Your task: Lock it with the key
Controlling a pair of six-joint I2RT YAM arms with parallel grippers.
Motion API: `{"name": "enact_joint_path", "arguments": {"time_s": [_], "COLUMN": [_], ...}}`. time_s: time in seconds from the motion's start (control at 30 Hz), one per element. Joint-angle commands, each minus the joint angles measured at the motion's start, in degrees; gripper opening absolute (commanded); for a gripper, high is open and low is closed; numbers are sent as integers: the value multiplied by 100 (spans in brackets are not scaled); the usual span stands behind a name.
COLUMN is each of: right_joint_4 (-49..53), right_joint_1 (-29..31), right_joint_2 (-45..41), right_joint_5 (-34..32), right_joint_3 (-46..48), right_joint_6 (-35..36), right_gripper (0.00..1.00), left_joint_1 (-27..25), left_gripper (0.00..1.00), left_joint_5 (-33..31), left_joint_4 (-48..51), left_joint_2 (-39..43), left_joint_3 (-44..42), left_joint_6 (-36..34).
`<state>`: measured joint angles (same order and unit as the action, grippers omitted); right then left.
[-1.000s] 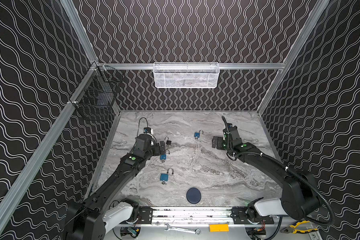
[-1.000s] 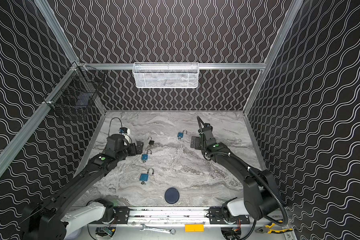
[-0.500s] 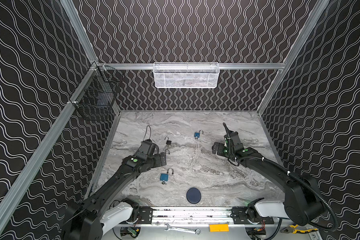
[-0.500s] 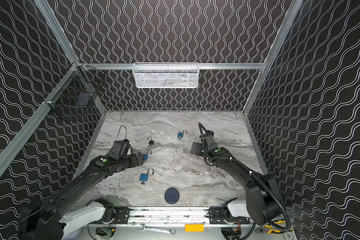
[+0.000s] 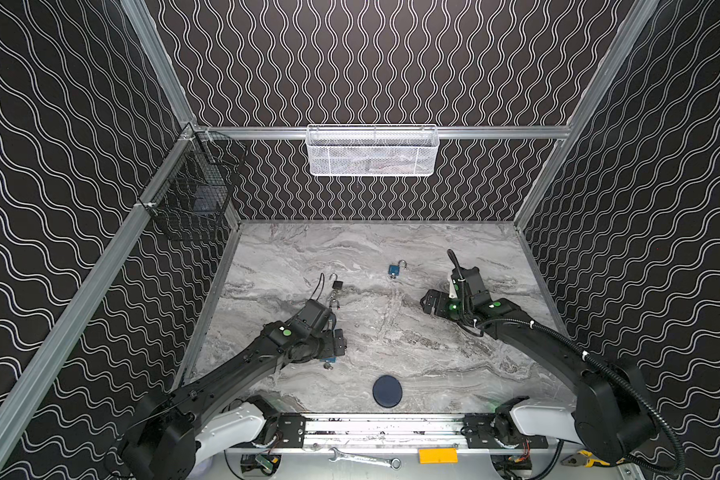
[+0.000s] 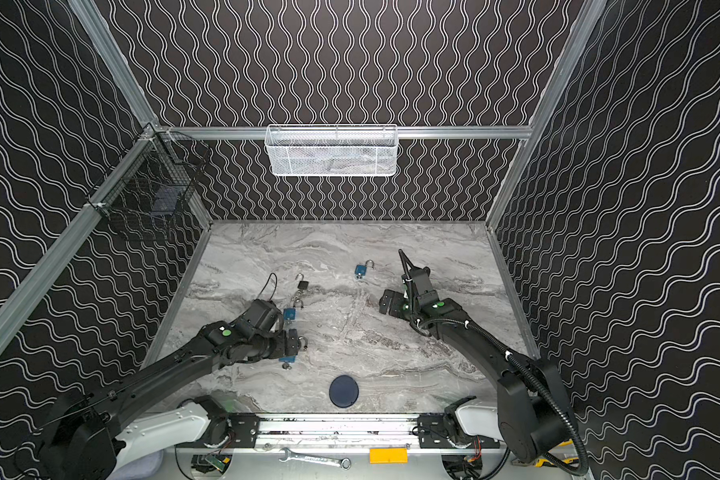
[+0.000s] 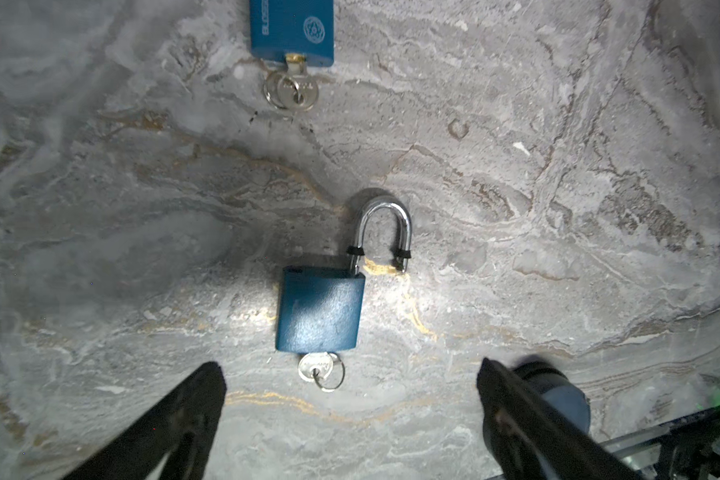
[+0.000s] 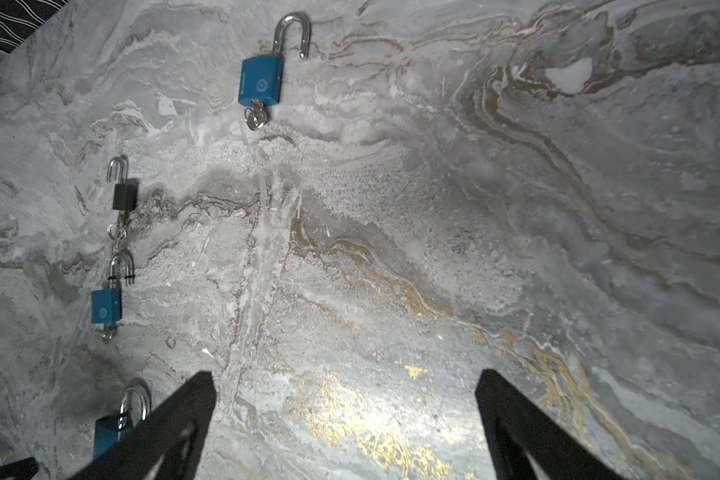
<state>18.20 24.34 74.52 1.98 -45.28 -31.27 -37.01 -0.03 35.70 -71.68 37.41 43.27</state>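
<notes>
Several padlocks lie on the marble table (image 5: 433,365), each with its shackle swung open. The nearest blue padlock (image 7: 319,311) has a key (image 7: 316,368) in its base and its shackle (image 7: 385,226) sprung. My left gripper (image 7: 348,365) hovers open just over its key end, touching nothing; in both top views this gripper (image 5: 338,344) (image 6: 294,345) covers most of that padlock (image 6: 287,359). A second blue padlock (image 6: 289,313), a black padlock (image 5: 337,284) and a far blue padlock (image 5: 395,269) lie beyond. My right gripper (image 5: 431,301) (image 8: 345,374) is open over bare marble.
A dark round disc (image 5: 387,390) lies near the front edge. A white mesh basket (image 5: 373,151) hangs on the back wall and a black wire basket (image 5: 192,195) on the left wall. A wrench (image 5: 362,457) rests on the front rail.
My left arm has swung from the back left toward the front and now sits over the nearest blue padlock. My right gripper drifted slightly forward. Both stayed open.
</notes>
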Motion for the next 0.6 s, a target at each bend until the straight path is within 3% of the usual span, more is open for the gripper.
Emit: {"name": "enact_joint_path", "arguments": {"time_s": [0.0, 0.57], "right_joint_4": [327, 439], "right_joint_1": [8, 5], "right_joint_2": [-7, -61], "right_joint_5": [-6, -24], "right_joint_3": [-69, 133], "right_joint_6": [-45, -270], "right_gripper": [100, 100], "left_joint_1": [-23, -149], "left_gripper": [99, 99], "left_joint_5": [-159, -467], "left_joint_4": [-65, -69], "left_joint_2": [-171, -1271], "left_joint_3": [-5, 81], "left_joint_6": [-32, 104]}}
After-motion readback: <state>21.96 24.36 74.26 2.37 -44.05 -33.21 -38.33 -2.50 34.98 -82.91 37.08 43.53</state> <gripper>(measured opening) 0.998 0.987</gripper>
